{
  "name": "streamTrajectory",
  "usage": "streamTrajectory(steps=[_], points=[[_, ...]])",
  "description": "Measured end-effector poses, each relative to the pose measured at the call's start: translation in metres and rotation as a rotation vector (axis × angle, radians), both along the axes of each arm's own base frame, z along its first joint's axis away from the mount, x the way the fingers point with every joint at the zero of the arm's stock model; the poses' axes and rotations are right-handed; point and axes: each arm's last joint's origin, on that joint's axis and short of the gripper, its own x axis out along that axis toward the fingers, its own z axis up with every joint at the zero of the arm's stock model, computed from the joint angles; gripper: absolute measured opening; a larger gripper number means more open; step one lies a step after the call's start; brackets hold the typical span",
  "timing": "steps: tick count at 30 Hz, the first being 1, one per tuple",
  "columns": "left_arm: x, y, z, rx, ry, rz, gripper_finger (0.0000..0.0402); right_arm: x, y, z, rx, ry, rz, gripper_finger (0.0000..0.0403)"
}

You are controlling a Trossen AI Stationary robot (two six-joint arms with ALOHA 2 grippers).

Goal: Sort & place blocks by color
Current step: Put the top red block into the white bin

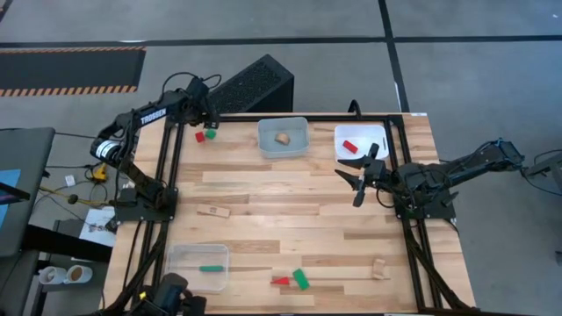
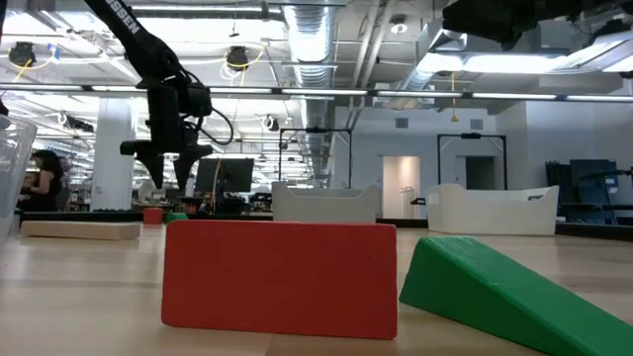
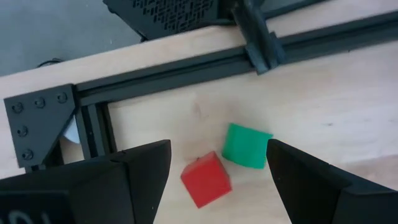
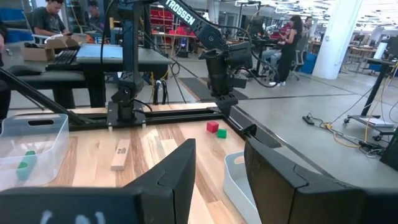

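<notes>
Red cube (image 3: 206,178) and green block (image 3: 246,145) below the open left gripper (image 3: 217,163); right gripper (image 1: 361,172) parted, empty.

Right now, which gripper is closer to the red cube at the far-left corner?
Left. The left gripper hovers directly above the red cube, jaws open and straddling it beside the green block. The right gripper is across the table, near the white bin.
</notes>
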Motion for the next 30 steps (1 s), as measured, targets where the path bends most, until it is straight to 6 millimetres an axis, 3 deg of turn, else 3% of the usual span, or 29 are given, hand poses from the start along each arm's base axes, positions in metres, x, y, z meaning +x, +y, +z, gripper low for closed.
streamTrajectory(steps=[12, 20, 30], points=[[0.0, 0.001, 0.0, 0.034, 0.004, 0.093, 0.0249, 0.0, 0.0, 0.0, 0.002, -0.001, 0.0, 0.0159], [-0.003, -0.002, -0.018, 0.077, 0.0, 0.143, 0.0249, 0.0, 0.0, 0.0, 0.002, 0.0, 0.0, 0.0158], [-0.004, -0.004, -0.019, 0.045, -0.012, 0.147, 0.0233, 0.0, 0.0, 0.0, 0.002, 0.0, 0.0, 0.0161]])
